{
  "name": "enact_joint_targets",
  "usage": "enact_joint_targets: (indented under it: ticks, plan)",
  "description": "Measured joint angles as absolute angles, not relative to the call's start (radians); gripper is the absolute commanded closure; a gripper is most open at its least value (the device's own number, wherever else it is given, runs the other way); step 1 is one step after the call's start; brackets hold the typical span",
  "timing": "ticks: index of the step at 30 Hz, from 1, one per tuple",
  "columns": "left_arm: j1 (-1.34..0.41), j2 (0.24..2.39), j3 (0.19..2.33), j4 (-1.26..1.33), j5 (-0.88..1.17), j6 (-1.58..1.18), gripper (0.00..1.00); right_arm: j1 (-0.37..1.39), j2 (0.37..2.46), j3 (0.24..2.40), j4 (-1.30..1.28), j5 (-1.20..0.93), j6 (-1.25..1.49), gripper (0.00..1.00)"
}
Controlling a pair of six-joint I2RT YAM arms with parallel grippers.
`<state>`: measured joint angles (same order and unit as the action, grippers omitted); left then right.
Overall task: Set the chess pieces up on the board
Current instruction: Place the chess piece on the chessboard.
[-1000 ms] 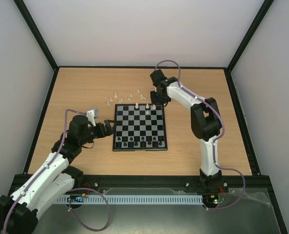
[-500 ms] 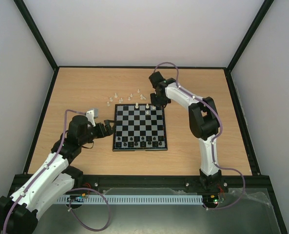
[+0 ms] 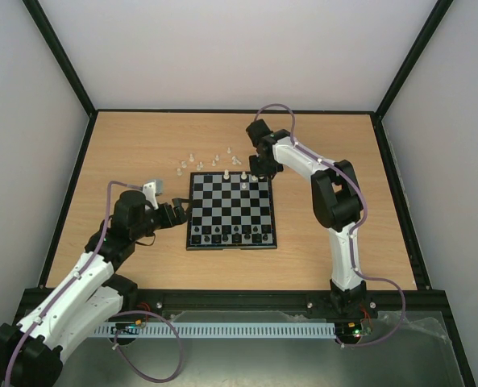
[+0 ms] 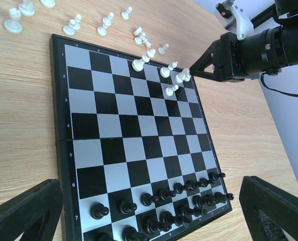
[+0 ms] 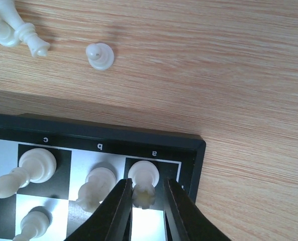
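The board [image 3: 232, 205] lies in the middle of the table. Black chess pieces [image 3: 230, 234] fill its near two rows. A few white ones [image 3: 244, 179] stand at its far right corner. My right gripper [image 3: 255, 172] hovers over that corner. In the right wrist view its jaws [image 5: 147, 188] straddle a white rook [image 5: 144, 179] standing on the corner square; the left finger touches it and a slit shows on the other side. My left gripper [image 3: 182, 212] waits wide open and empty at the board's left edge [image 4: 58, 130].
Several loose white pieces [image 3: 206, 161] lie scattered on the table just beyond the board's far edge, among them a pawn [image 5: 99, 55] and toppled ones [image 5: 10, 27]. A knight [image 5: 96, 187] stands on the square next to the rook.
The right gripper's jaws have parted slightly around the rook, which stays standing on its square. The left arm has not moved.
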<state>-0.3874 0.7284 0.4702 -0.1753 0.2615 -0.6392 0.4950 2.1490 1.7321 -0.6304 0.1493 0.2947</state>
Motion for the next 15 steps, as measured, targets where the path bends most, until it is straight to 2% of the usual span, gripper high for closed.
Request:
enact_joint_targets:
  ticks: [9,11,15]
  plan:
    - [-0.387,0.743,0.470,-0.172,0.262,-0.639,0.01,0.495,2.160,1.742,-0.662,0.174,0.295,0.82]
    - [-0.387,0.745,0.470,-0.170,0.262,-0.639,0.01,0.495,2.161,1.742,-0.662,0.170,0.294,0.77]
    - [-0.387,0.752,0.470,-0.170,0.263,-0.639,0.01,0.495,2.159,1.744,-0.656,0.152,0.290,0.74]
